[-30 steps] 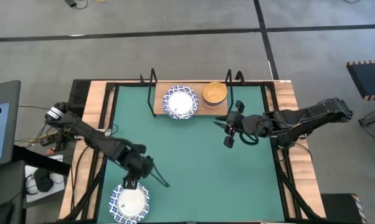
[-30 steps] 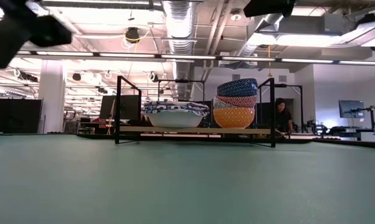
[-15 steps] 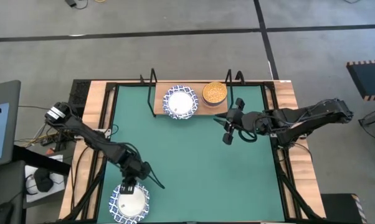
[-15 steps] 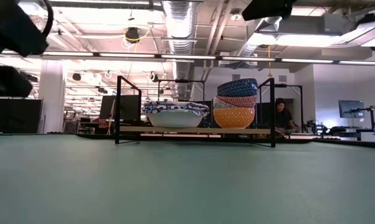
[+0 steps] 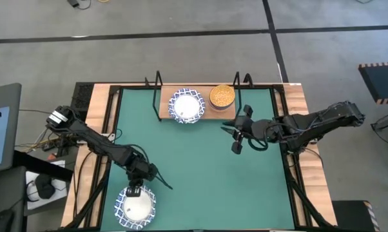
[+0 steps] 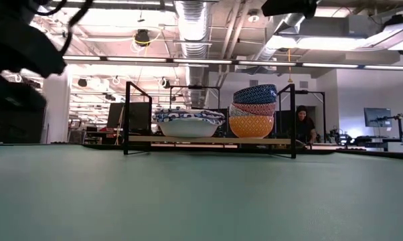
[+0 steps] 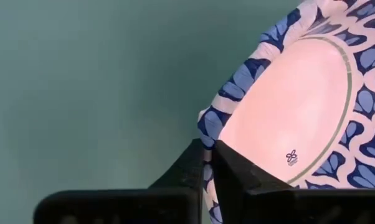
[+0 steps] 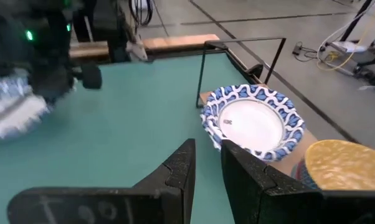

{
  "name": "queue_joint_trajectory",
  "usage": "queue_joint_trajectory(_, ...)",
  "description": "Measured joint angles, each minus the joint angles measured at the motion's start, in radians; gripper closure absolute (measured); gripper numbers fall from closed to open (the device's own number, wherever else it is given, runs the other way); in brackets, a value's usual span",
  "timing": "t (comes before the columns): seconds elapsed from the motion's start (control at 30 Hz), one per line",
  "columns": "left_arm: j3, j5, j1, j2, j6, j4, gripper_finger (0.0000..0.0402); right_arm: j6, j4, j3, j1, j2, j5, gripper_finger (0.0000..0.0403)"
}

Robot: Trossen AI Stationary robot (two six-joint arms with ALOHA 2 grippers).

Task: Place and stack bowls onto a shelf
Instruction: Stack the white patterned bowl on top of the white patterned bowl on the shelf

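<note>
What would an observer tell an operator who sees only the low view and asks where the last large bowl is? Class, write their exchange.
Observer: A large white bowl with a blue lattice rim sits at the near left corner of the green mat. The left gripper is shut on its rim.
Operator: And the right gripper?
Observer: The right gripper hovers open and empty over the mat, just in front of the right end of the light-wood shelf.
</note>
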Motion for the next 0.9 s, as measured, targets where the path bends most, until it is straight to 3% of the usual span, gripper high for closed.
queue_joint_trajectory(0.13,0.05,-0.107,0.036,0.0,0.038,-0.066,0.0399,0.06,0.058,-0.032,-0.002,0.033,-0.002,0.03)
queue_joint_trajectory(0.33,0.213,-0.471,0.098,0.0,0.088,-0.13,0.04,0.217,0.046,-0.034,-0.042,0.135,-0.224,0.03)
queue_joint_trajectory(0.53,0.336,-0.748,0.139,0.0,0.066,-0.055,0.0401,0.231,0.117,-0.034,-0.032,0.25,-0.335,0.0296)
queue_joint_trajectory(0.67,0.376,-0.841,0.151,0.0,0.085,-0.032,0.0401,0.203,0.162,-0.033,-0.018,0.312,-0.345,0.0256)
queue_joint_trajectory(0.9,0.387,-0.9,0.192,0.0,0.091,-0.021,0.0401,0.11,0.275,-0.032,-0.03,0.346,-0.341,0.0152)
